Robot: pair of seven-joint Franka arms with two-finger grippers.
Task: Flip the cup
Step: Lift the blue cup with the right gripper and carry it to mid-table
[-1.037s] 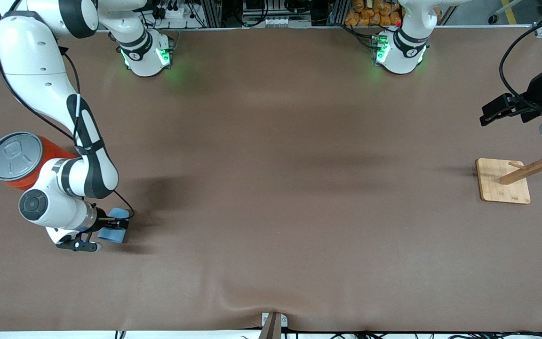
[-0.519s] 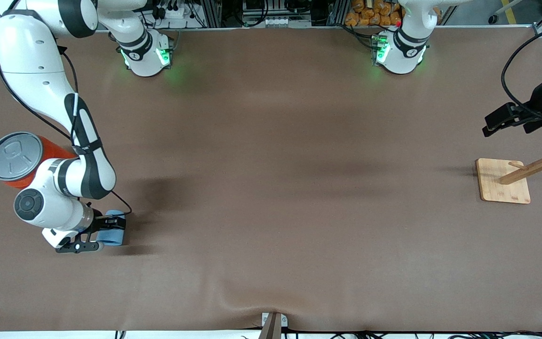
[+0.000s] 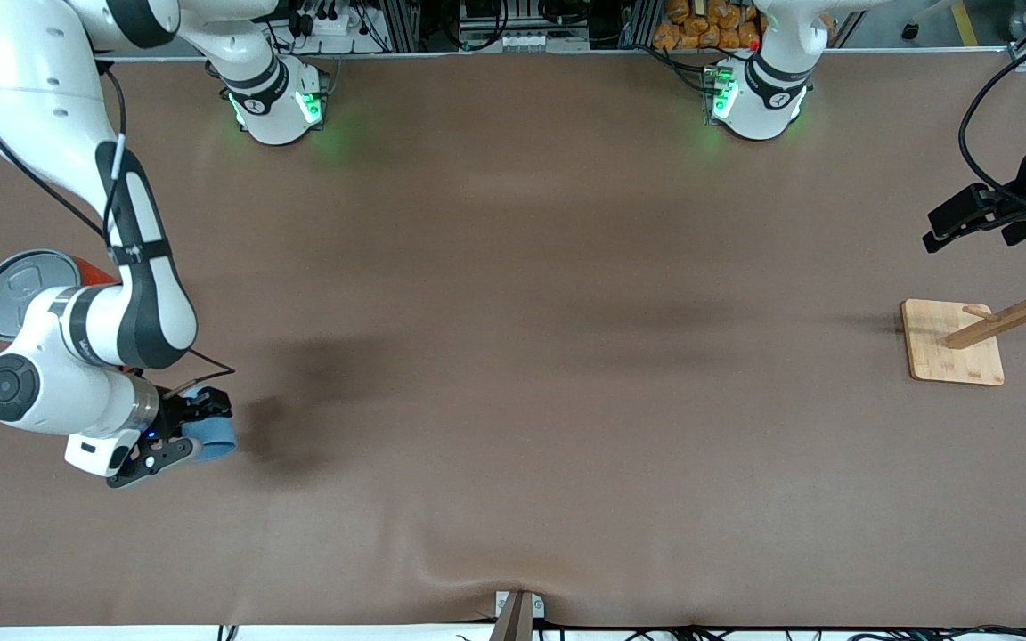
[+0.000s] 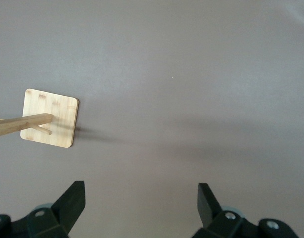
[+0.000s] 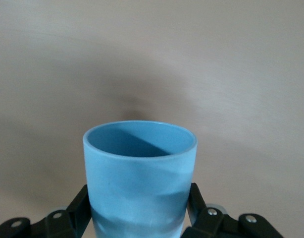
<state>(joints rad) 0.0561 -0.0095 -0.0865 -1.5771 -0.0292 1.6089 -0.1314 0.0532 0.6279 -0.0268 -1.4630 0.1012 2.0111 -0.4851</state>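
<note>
The light-blue cup (image 3: 216, 434) is gripped by my right gripper (image 3: 195, 429) a little above the table, near the right arm's end, and casts a shadow beside it. In the right wrist view the cup (image 5: 139, 181) fills the space between the black fingers (image 5: 78, 210), which press on its sides, and its darker open mouth points away from the wrist. My left gripper (image 3: 948, 226) hangs open and empty over the left arm's end of the table, and waits. Its own view shows the left gripper (image 4: 140, 201) with its fingers spread wide over the table.
A large orange can with a grey lid (image 3: 7, 292) stands close beside the right arm's wrist, partly hidden by it. A wooden peg stand on a square base (image 3: 933, 349) sits under the left gripper's area and also shows in the left wrist view (image 4: 49, 118).
The right arm has lifted and swung toward its end of the table, turning the cup in its grip. The left gripper has drifted slightly toward the table's edge.
</note>
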